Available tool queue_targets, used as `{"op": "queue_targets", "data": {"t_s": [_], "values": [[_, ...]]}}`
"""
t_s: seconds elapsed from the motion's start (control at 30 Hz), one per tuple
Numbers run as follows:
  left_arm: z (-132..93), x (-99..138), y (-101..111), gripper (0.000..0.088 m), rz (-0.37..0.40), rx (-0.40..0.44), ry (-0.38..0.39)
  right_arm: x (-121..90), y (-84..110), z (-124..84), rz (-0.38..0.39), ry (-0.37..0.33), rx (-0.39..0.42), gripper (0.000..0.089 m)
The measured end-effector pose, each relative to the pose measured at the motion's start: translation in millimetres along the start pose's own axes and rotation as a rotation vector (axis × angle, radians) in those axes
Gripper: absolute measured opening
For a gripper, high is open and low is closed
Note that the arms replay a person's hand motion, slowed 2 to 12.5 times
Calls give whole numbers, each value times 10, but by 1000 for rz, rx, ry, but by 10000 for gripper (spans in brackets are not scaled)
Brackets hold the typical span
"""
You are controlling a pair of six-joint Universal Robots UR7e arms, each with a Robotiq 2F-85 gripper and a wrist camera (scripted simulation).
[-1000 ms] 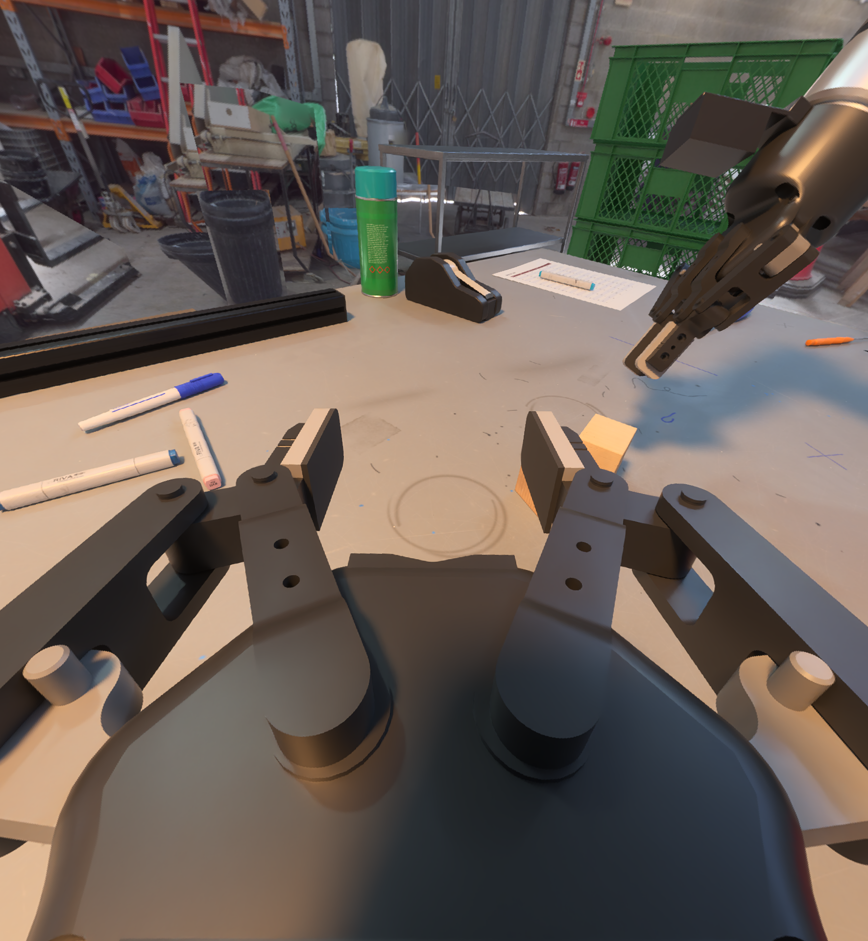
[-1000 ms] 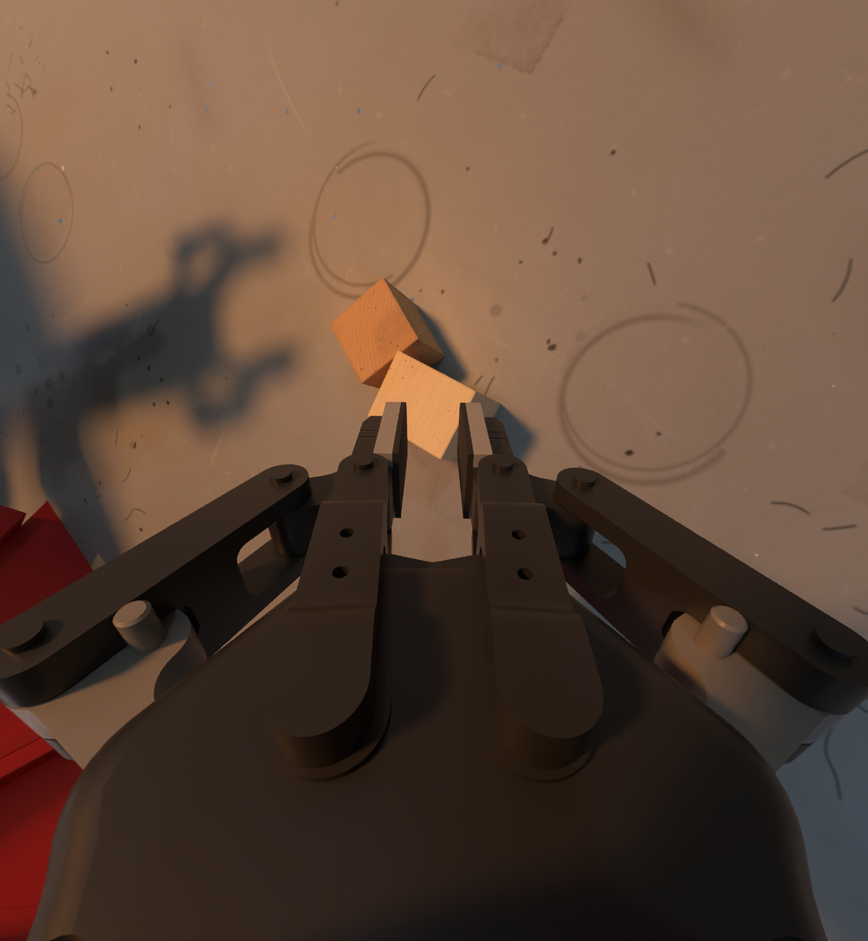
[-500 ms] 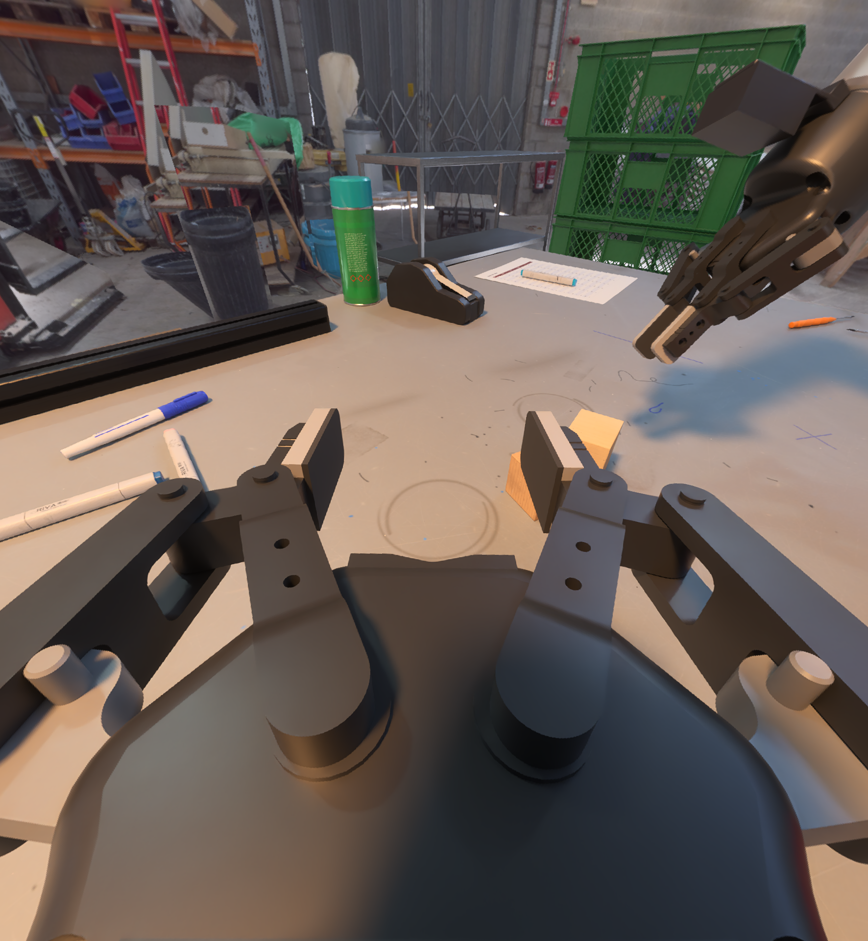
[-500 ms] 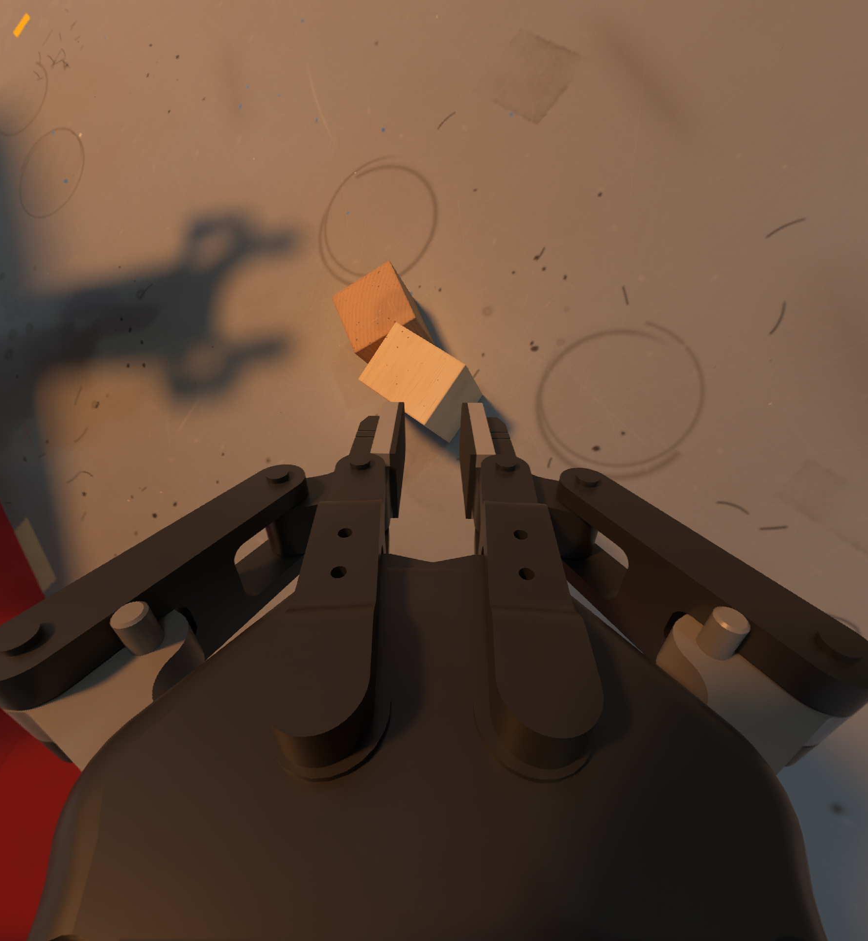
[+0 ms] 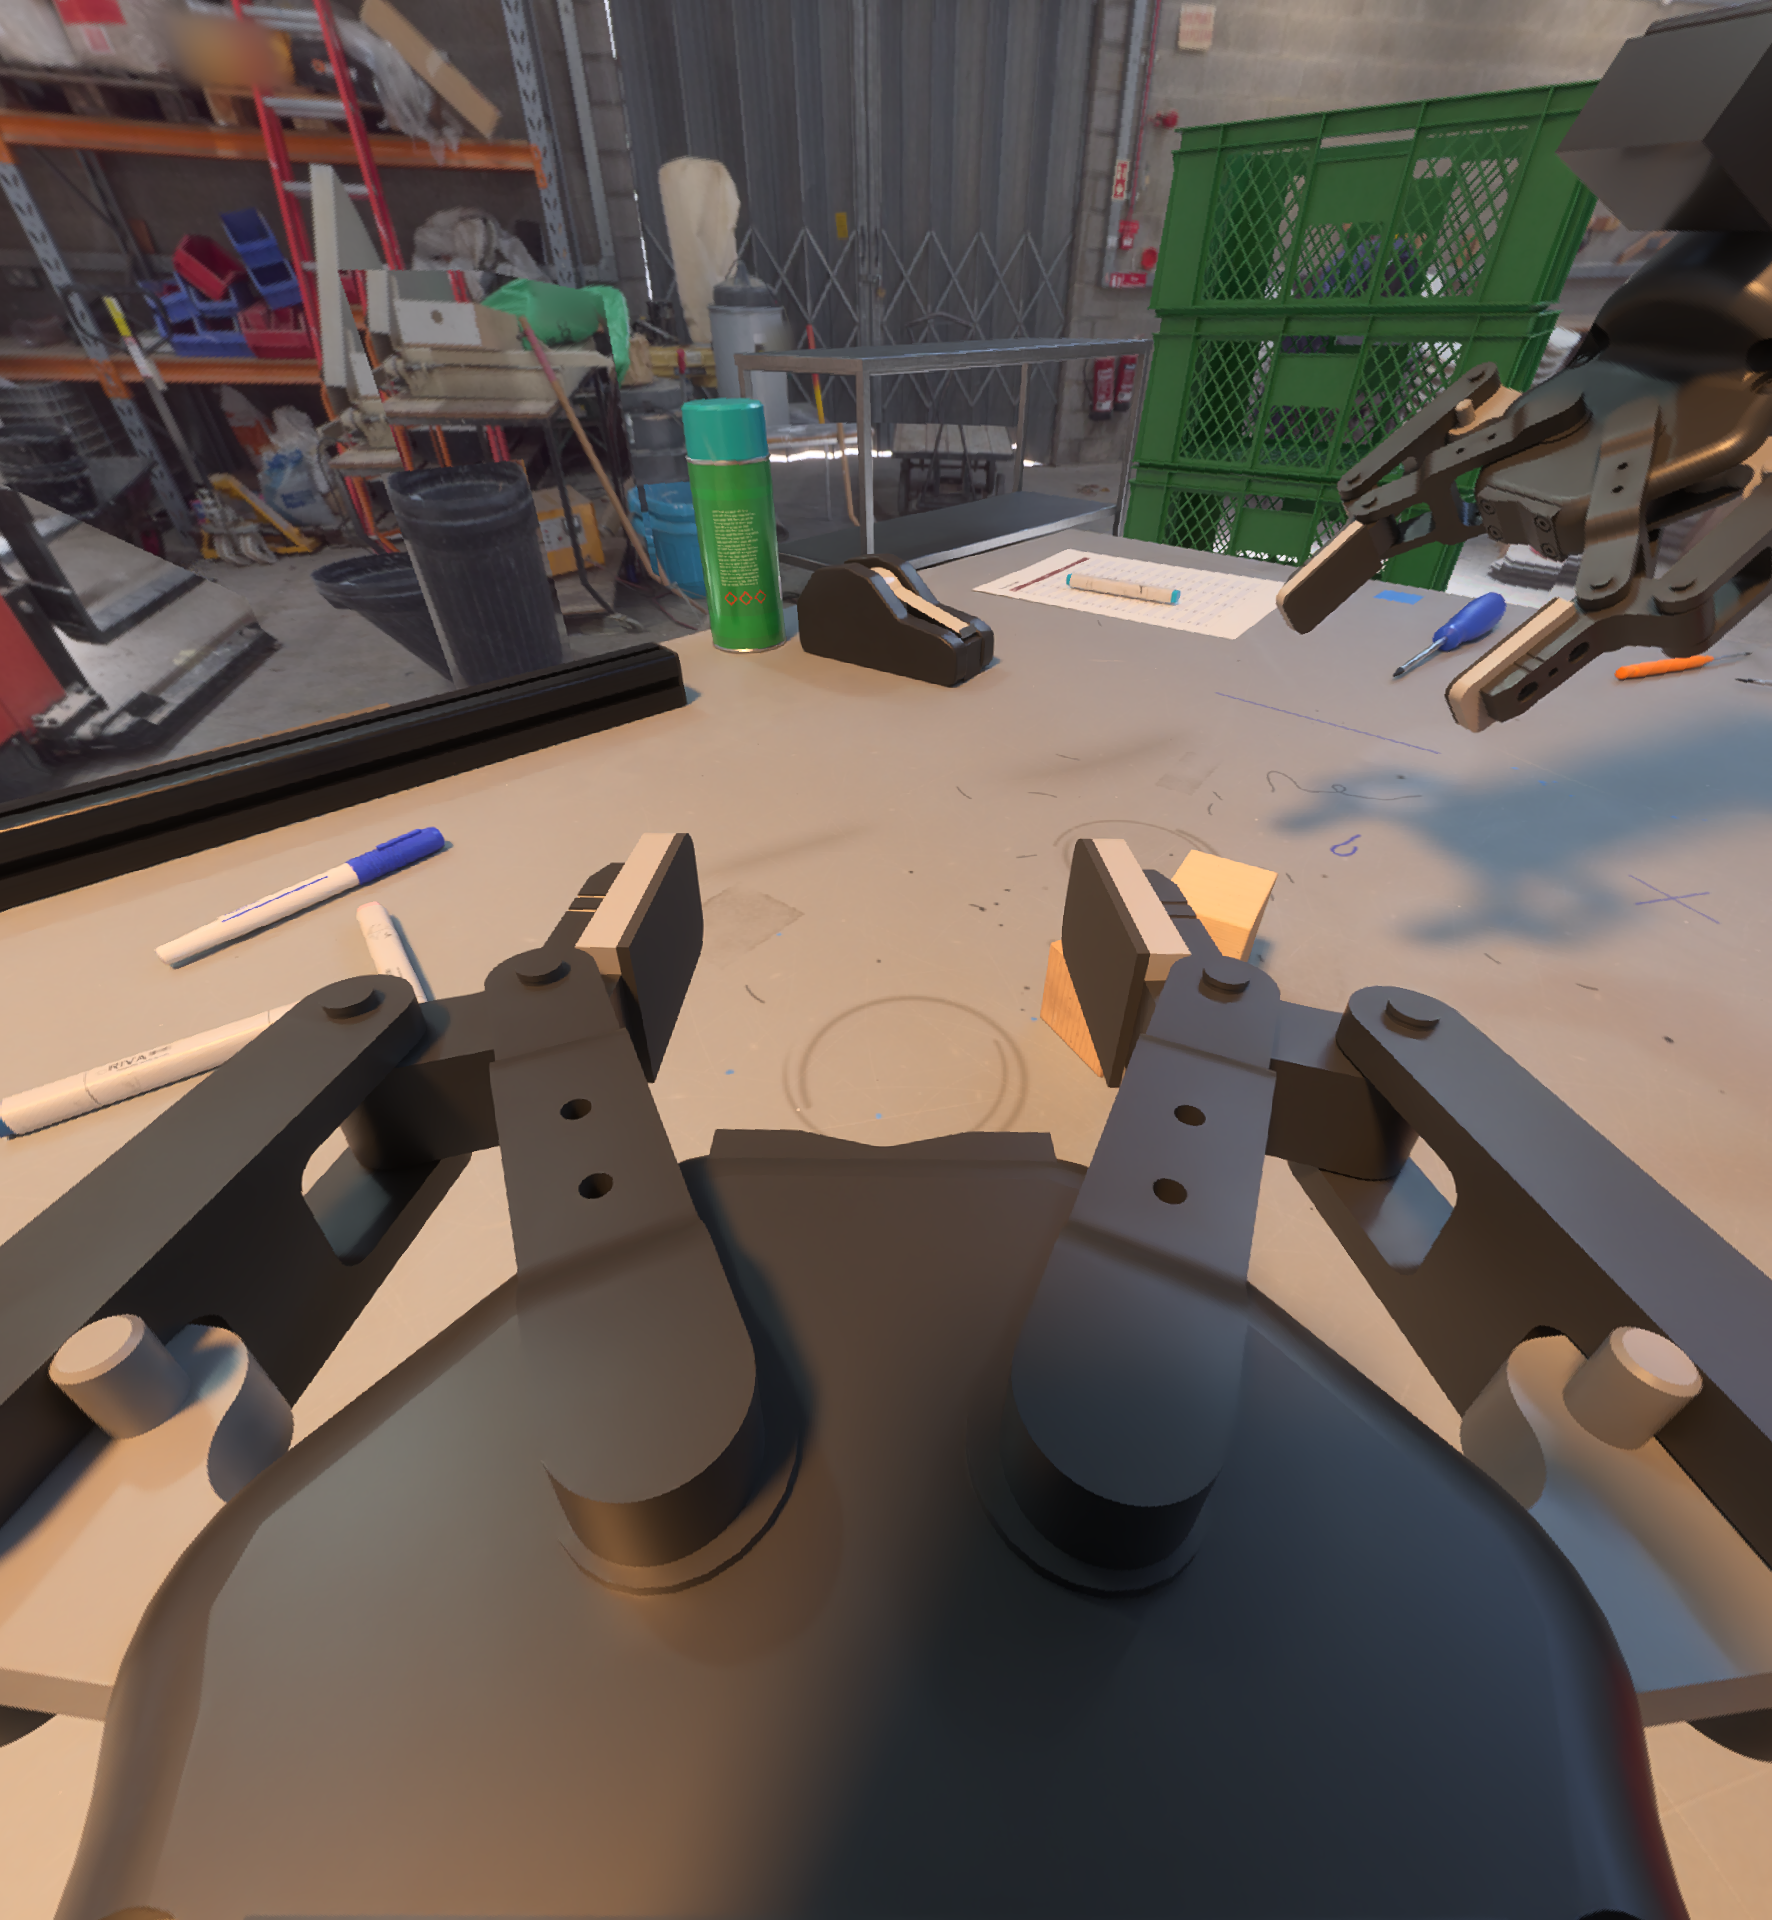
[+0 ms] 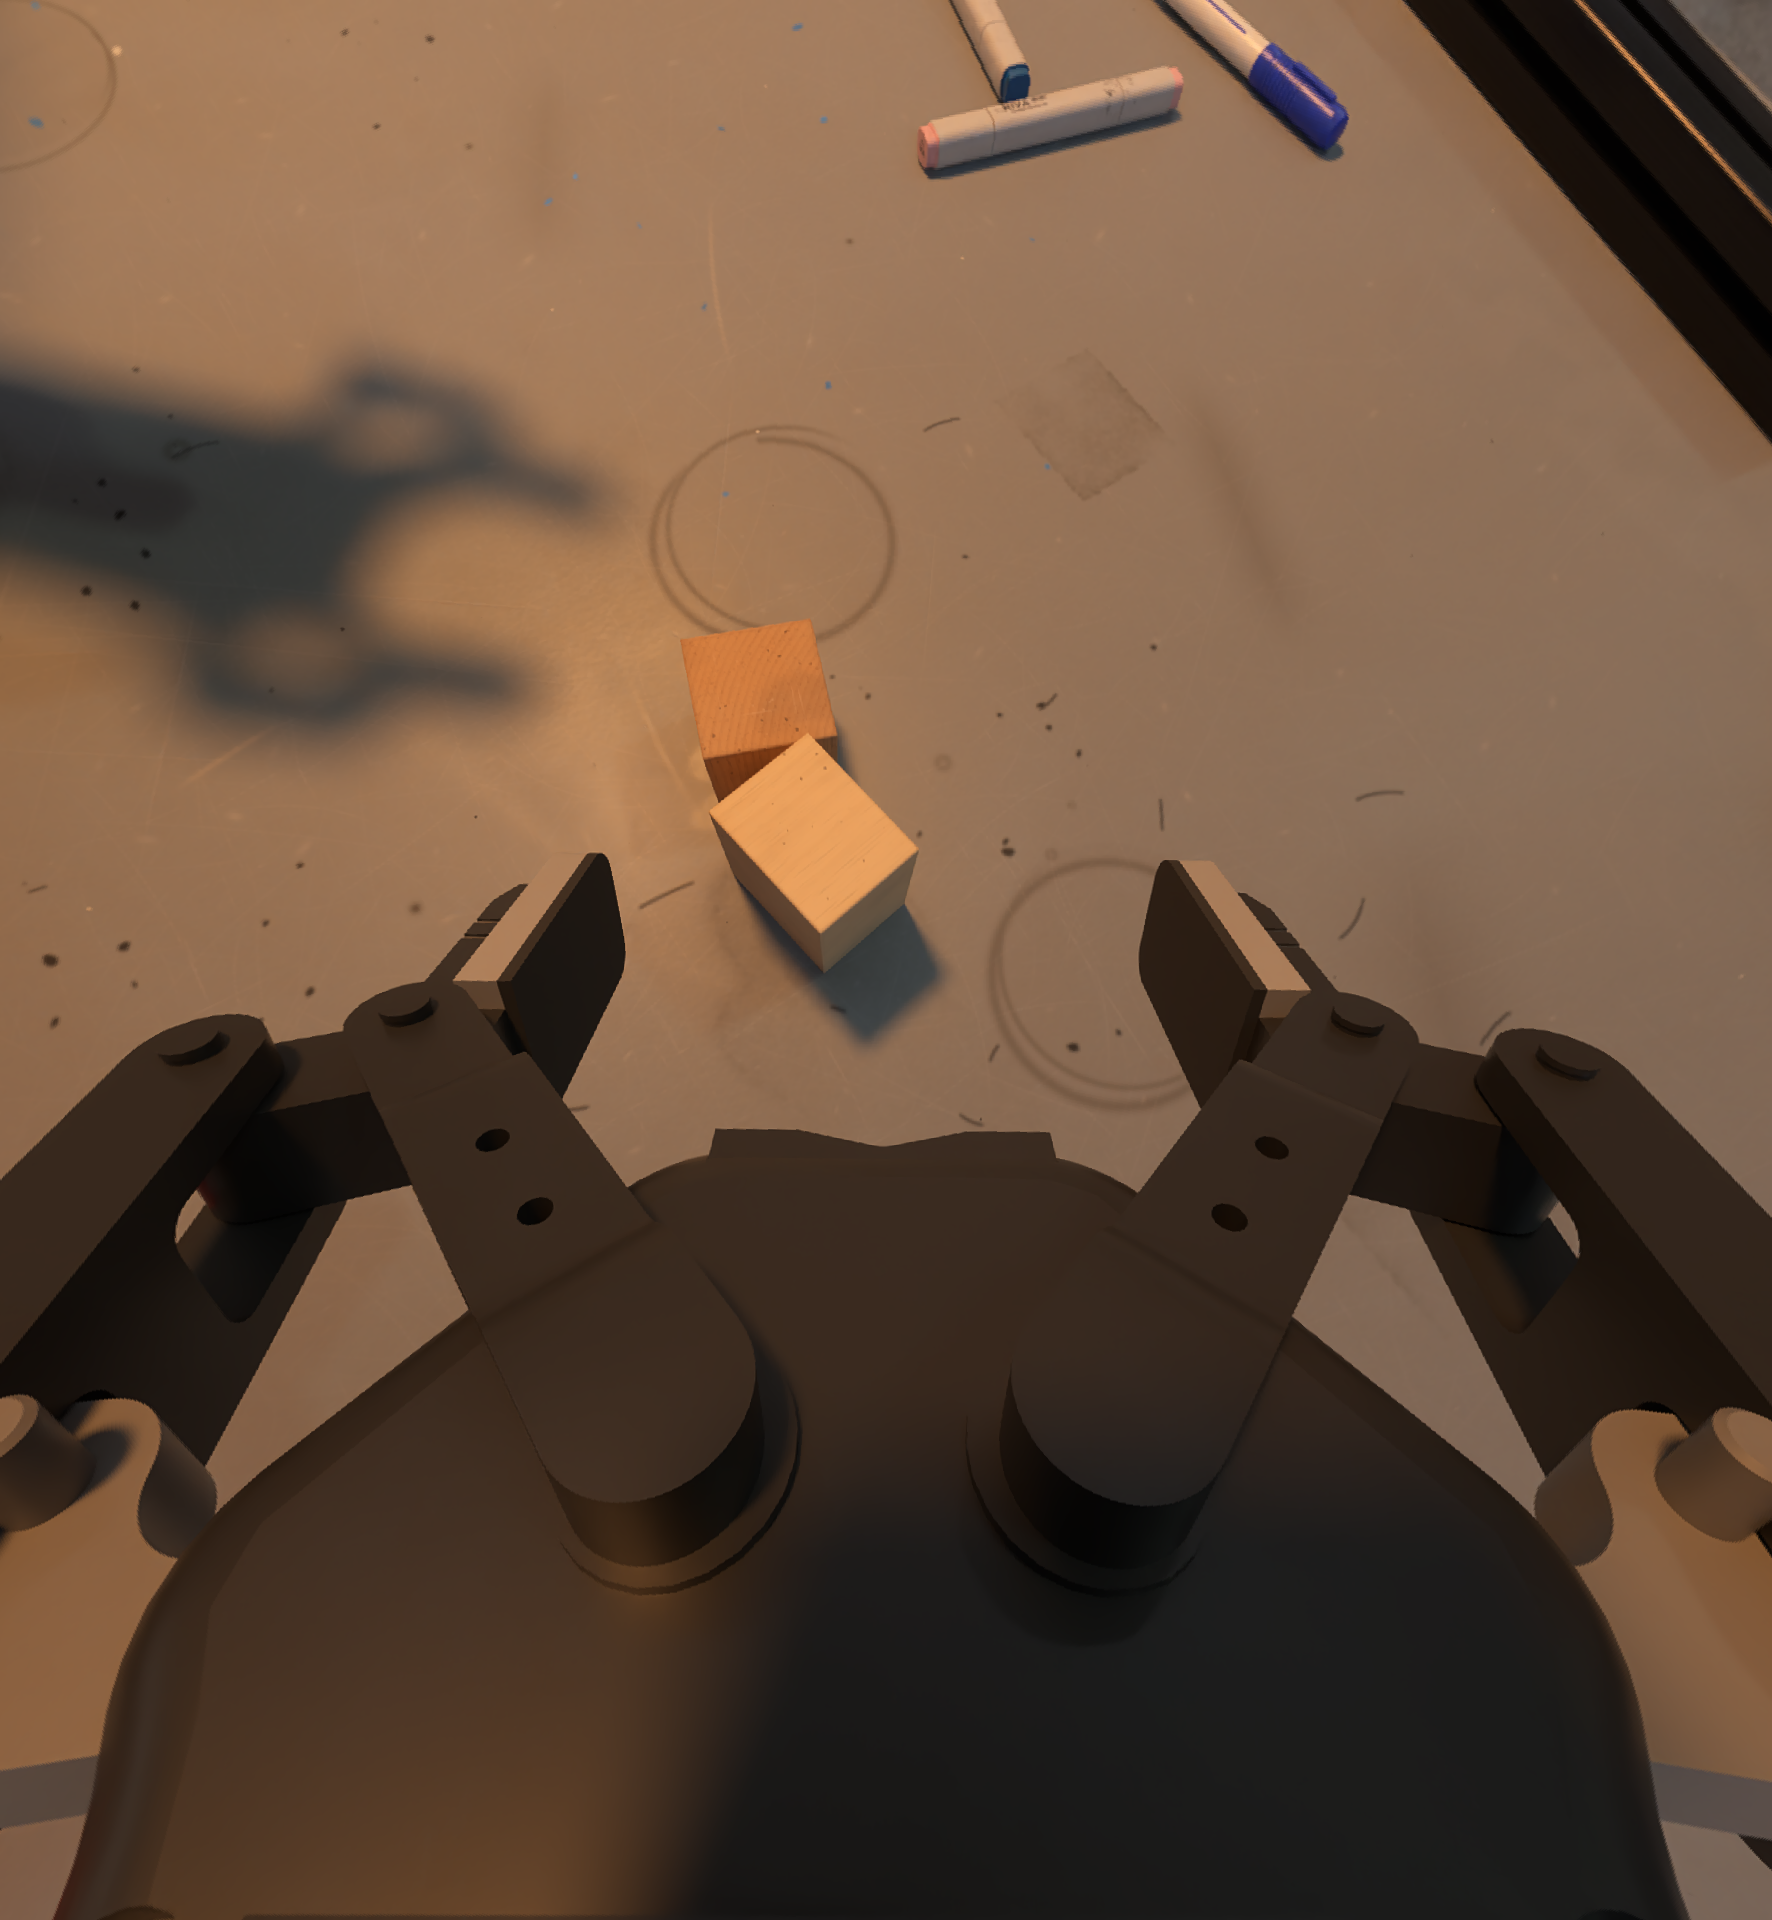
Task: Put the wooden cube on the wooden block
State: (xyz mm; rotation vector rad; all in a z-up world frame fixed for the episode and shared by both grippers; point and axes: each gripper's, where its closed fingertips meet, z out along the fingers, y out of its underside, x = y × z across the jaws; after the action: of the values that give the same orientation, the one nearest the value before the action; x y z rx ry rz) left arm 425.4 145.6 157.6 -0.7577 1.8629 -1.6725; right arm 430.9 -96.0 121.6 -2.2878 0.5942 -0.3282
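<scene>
Warehouse: orange shelving (image 5: 238, 135), stacked green crates (image 5: 1349, 332), grey corrugated wall (image 5: 861, 156), warm light

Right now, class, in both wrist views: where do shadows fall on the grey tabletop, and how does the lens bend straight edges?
Right wrist view: a soft gripper-shaped shadow lies left of the two wooden cubes; the pale wooden cube casts a short dark one toward the camera. Left wrist view: a blurred bluish shadow spreads below the right gripper; the black rail and shelving lean, wide-angle stretched.
</scene>
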Motion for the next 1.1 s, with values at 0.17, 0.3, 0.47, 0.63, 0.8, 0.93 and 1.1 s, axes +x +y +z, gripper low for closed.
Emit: {"op": "queue_targets", "data": {"t_s": [0.17,0.3,0.47,0.63,0.8,0.93,1.1], "values": [[-21,-29,-12,624,-8,8,-7,-71,-98,99,-59,-8,-43,854],[-33,-52,-13,624,-16,9,-12,-131,-133,234,-99,-20,-115,854],[-42,-72,-8,624,-18,8,-17,-195,-126,433,-148,-31,-235,854],[-50,-95,3,624,-16,1,-26,-287,-108,624,-184,-63,-343,854],[-62,-115,2,623,-16,0,-32,-345,-115,771,-206,-88,-424,854],[-72,-132,-3,623,-23,3,-35,-368,-127,858,-202,-105,-476,854],[-81,-148,-3,623,-36,4,-37,-383,-115,948,-187,-120,-544,854]]}}
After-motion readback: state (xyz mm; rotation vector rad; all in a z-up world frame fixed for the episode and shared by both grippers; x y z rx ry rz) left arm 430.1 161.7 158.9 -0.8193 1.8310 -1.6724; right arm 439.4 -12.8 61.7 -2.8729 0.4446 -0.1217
